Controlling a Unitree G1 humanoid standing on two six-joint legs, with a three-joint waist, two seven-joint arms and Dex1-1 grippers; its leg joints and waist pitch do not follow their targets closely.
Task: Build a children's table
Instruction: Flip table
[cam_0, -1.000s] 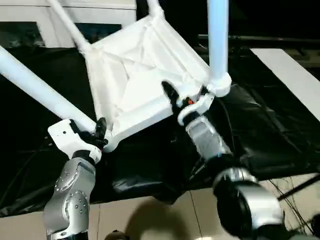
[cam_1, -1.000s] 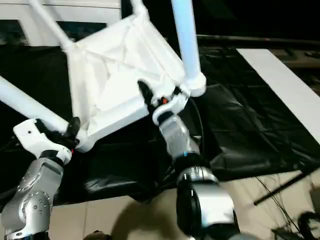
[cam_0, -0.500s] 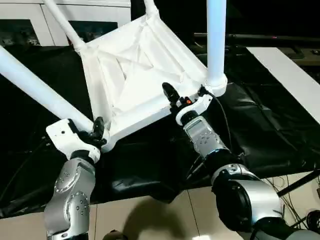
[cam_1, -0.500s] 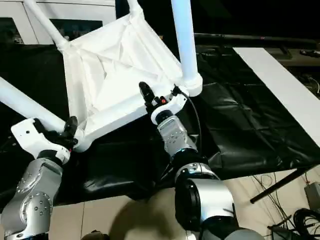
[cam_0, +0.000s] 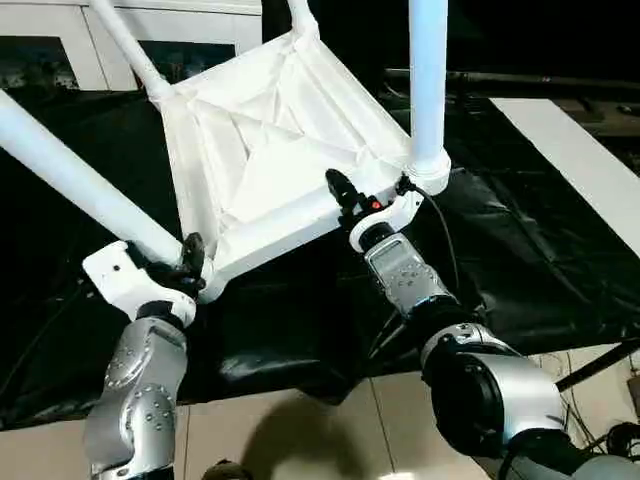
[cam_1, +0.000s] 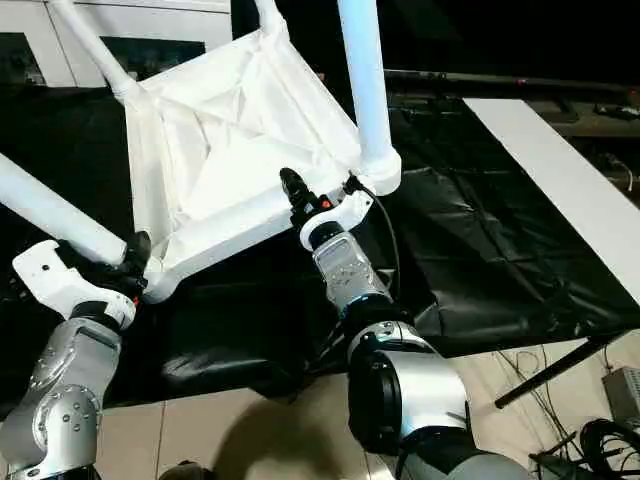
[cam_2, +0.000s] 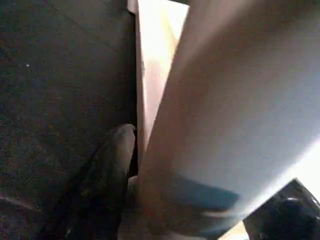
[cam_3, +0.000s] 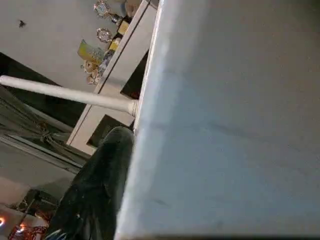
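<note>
Since the right end effector (cam_0: 350, 200) stood wide a second ago, its jaws have been brought in onto the near rim of the tabletop (cam_0: 270, 170); one finger (cam_3: 100, 190) is seen flat against the rim, so a grip on the tabletop is read. The left end effector (cam_0: 185, 265) is opening round the near-left leg (cam_0: 80, 175) just above its socket, with a finger (cam_2: 107, 170) touching the leg.

The tabletop is held upside down and tilted, ribs facing up, over the black-covered surface (cam_0: 520, 250). Four legs are seated in the corner sockets. Assembly looks done; a flip onto the legs is judged the likely next step.

Clearance:
- The near-right leg (cam_0: 428, 80) rises just beside the right end effector, so wrist travel on that side is limited.
- The far legs point toward the cabinet (cam_0: 60, 40); little room is judged there.
- A white board (cam_0: 580, 150) lies on the surface well to the right.
- Open floor (cam_0: 300, 430) is available on the near side.
</note>
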